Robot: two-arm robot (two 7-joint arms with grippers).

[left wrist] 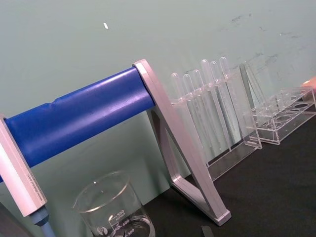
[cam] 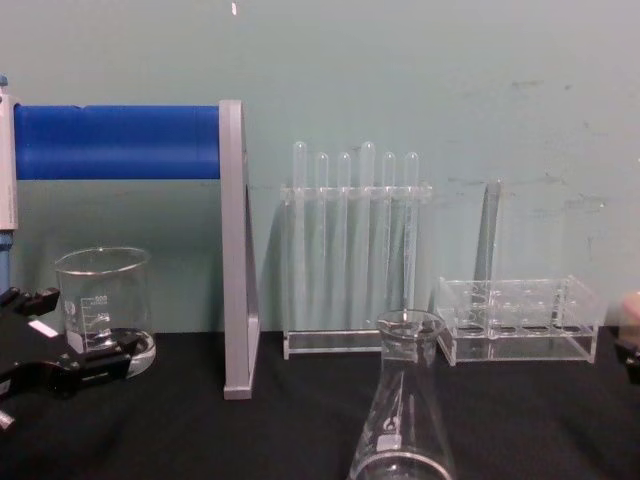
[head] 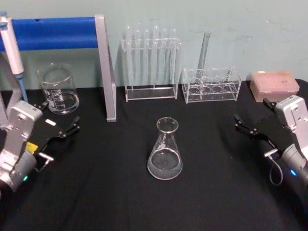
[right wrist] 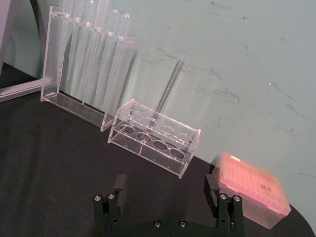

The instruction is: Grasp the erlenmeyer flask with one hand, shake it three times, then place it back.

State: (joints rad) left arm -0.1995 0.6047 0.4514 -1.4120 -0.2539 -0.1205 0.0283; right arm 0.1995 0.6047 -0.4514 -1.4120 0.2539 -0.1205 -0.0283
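Note:
The erlenmeyer flask (head: pixel 165 153) stands upright on the black table, near the middle, with a little clear liquid in its base. In the chest view the flask (cam: pixel 403 425) rises at the bottom centre. My left gripper (head: pixel 69 128) hovers open at the left, well apart from the flask, and shows at the chest view's left edge (cam: pixel 68 335) in front of a beaker. At the right my right gripper (head: pixel 239 123) is open too, a similar distance from the flask. In the right wrist view its fingers (right wrist: pixel 165 186) stand wide apart with nothing between them.
A graduated glass beaker (head: pixel 58 90) stands at the back left. A blue-barred metal stand (head: pixel 105 72) is beside it. Behind the flask are a tall test tube rack (head: pixel 150 62) and a low rack (head: pixel 211 85) holding one tube. A pink tip box (head: pixel 274 84) sits at the back right.

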